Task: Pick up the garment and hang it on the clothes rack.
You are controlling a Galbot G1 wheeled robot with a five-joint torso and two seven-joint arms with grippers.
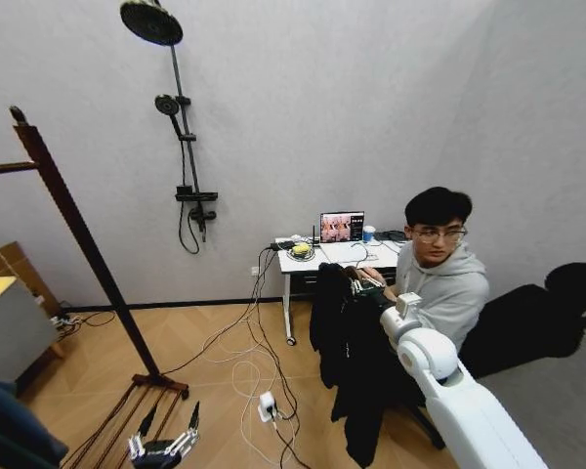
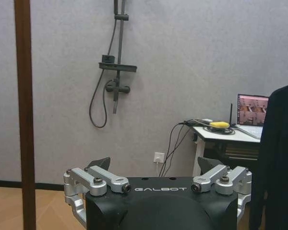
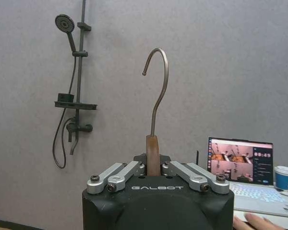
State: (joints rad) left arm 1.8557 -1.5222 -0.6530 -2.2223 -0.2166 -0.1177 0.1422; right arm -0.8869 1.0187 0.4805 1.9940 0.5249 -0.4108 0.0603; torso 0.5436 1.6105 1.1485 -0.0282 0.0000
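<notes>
The garment (image 1: 356, 366) is hung below the right gripper (image 3: 153, 165), its hanger shoulders hidden under black cloth. The wooden hanger neck (image 3: 152, 154) is clamped there. The left gripper (image 2: 155, 165) is held spread low beside the clothes rack (image 1: 83, 244), whose bar is cut off.

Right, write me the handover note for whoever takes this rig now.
Right end effector: shut on the wooden neck of the hanger, its metal hook upright above the fingers.
The long black coat-like garment hangs from that hanger in front of the right arm, clear of the floor.
Left end effector: open, holding nothing, low at the robot's left near the rack's foot.
The tall reddish-brown wooden clothes rack stands to the robot's left.
Done: garment picked up.
Left: carry it to the rack and hook the hanger over the bar.
</notes>
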